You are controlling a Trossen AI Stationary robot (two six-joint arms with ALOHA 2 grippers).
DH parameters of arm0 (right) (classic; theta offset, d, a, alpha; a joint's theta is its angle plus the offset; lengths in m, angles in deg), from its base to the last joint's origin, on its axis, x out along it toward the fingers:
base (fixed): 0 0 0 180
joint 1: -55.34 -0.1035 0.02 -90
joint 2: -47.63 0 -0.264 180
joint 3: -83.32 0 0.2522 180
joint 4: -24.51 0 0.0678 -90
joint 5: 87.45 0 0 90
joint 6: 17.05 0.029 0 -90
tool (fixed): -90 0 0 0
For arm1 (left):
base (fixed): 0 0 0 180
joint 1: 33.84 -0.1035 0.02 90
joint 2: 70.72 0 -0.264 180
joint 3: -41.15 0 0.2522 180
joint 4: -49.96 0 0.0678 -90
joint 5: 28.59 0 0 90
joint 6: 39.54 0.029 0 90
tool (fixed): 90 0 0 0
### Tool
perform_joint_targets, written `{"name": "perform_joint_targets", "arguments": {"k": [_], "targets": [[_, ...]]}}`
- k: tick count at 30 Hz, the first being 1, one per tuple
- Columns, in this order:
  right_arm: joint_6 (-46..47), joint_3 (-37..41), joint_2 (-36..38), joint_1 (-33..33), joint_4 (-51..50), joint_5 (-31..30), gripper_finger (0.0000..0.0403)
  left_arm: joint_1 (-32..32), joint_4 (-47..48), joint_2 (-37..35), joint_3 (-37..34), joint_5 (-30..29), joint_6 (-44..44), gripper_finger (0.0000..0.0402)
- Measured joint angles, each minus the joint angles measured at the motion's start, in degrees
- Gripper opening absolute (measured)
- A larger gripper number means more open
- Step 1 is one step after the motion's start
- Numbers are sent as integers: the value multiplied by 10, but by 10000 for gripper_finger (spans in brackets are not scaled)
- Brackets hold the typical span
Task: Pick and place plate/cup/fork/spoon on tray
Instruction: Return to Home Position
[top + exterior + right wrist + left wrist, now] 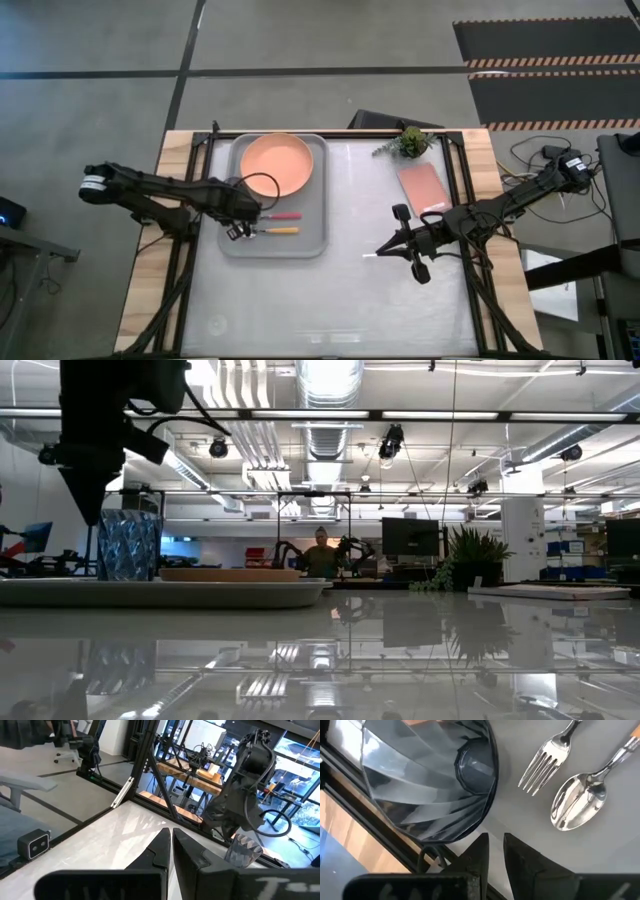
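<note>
The light-grey tray (pixel 310 240) lies at the table's far left. On it rest the salmon-orange plate (pixel 275 165), the pink-red-handled fork (pixel 282 215) and the orange-handled spoon (pixel 284 230). The dark grey-blue cup (pixel 430 775) stands upright on the tray's left part (pixel 128 545). My left gripper (pixel 495 842) hangs just above and beside the cup's rim, its fingers a narrow gap apart with nothing between them. My right gripper (pixel 378 252) is shut and empty over the table's middle right.
A pink rectangular slab (pixel 421 186) and a small green plant (pixel 410 142) sit at the table's far right. Bare table lies between the tray and my right arm. A person (pixel 322 552) shows far off in the room behind.
</note>
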State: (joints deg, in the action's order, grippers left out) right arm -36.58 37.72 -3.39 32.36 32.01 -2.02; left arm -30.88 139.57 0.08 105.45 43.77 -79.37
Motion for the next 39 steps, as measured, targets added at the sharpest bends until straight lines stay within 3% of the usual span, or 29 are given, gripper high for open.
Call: {"name": "perform_joint_targets", "arguments": {"k": [6, 10, 13, 16, 20, 22, 24, 32, 39], "targets": [[0, 0, 0, 0, -4, 0, 9, 5, 21, -6, 31, 52, -48, 40], [-17, 0, 0, 0, -21, 0, 9, 25, 5, -19, 56, 52, -36, 40], [-26, 8, 5, 2, -18, -1, 9, 51, -73, -42, 60, 50, 26, 40], [-29, 27, 19, 8, -18, -1, 9, 83, -210, -74, 50, 50, 138, 40], [-18, 59, 55, 25, -12, -1, 9, 120, -438, -123, 9, 115, 359, 40], [-9, 79, 76, 36, -3, 0, 9, 126, -515, -153, -19, 190, 463, 40], [6, 102, 97, 47, 9, 0, 9, 123, -567, -185, -51, 226, 524, 40], [54, 208, 174, 91, 90, 1, 9, 57, -682, -323, -186, 220, 547, 40], [49, 246, 229, 115, 100, 1, 9, 14, -729, -416, -278, 220, 543, 40]]}}
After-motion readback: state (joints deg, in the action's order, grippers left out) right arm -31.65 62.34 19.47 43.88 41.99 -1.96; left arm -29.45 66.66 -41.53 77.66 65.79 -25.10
